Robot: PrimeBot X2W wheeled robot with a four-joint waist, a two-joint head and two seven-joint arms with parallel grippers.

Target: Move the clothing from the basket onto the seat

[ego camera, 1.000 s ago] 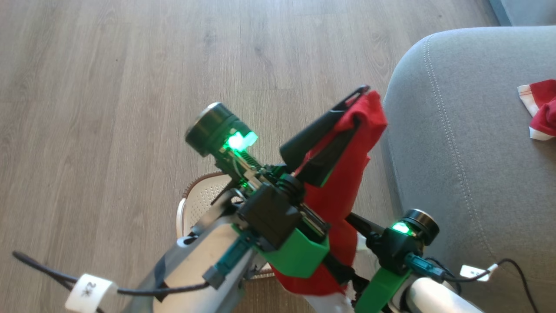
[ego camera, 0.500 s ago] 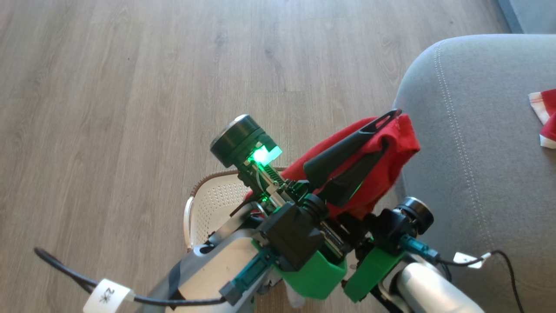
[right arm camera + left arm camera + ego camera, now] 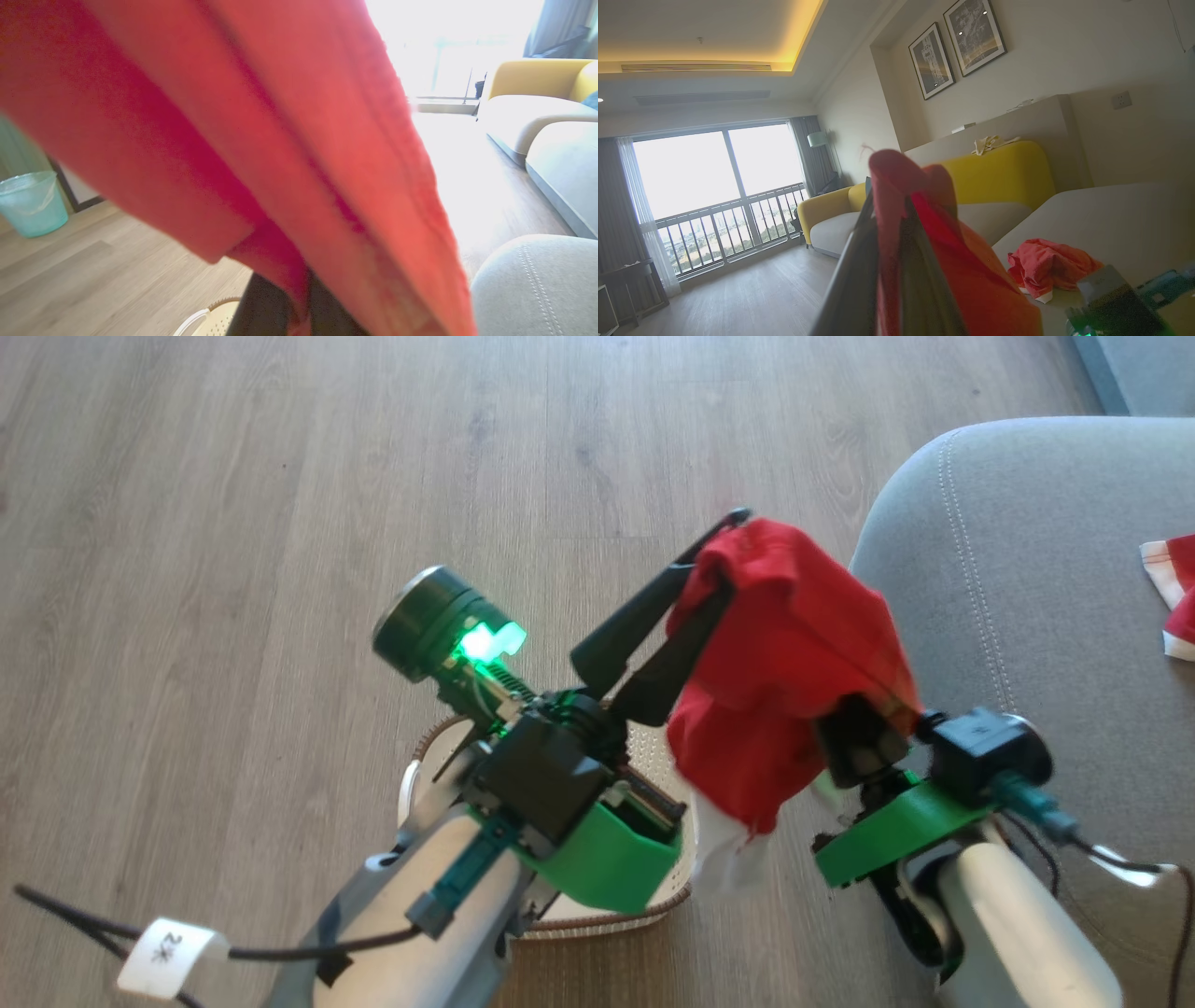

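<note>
One piece of red clothing (image 3: pixel 784 644) hangs in the air over the basket (image 3: pixel 653 907), just left of the grey seat (image 3: pixel 1018 607). My left gripper (image 3: pixel 731 527) is shut on its top fold, fingers pointing up and to the right. My right gripper (image 3: pixel 848 733) is under the cloth's right side, shut on the fabric, its fingers mostly covered. In the left wrist view the red cloth (image 3: pixel 924 233) is pinched between the fingers. In the right wrist view red fabric (image 3: pixel 261 130) runs down into the dark fingers (image 3: pixel 268 305). A second red garment (image 3: pixel 1178 602) lies on the seat.
Wood floor (image 3: pixel 280 523) spreads left and beyond the basket. A teal bin (image 3: pixel 30 203) stands on the floor in the right wrist view. A yellow-backed sofa (image 3: pixel 999 177) sits past the seat. Cables trail from both forearms.
The right gripper came up beside the hanging garment and shut on it. The left gripper held the cloth at about the same height. The head camera shifted slightly.
</note>
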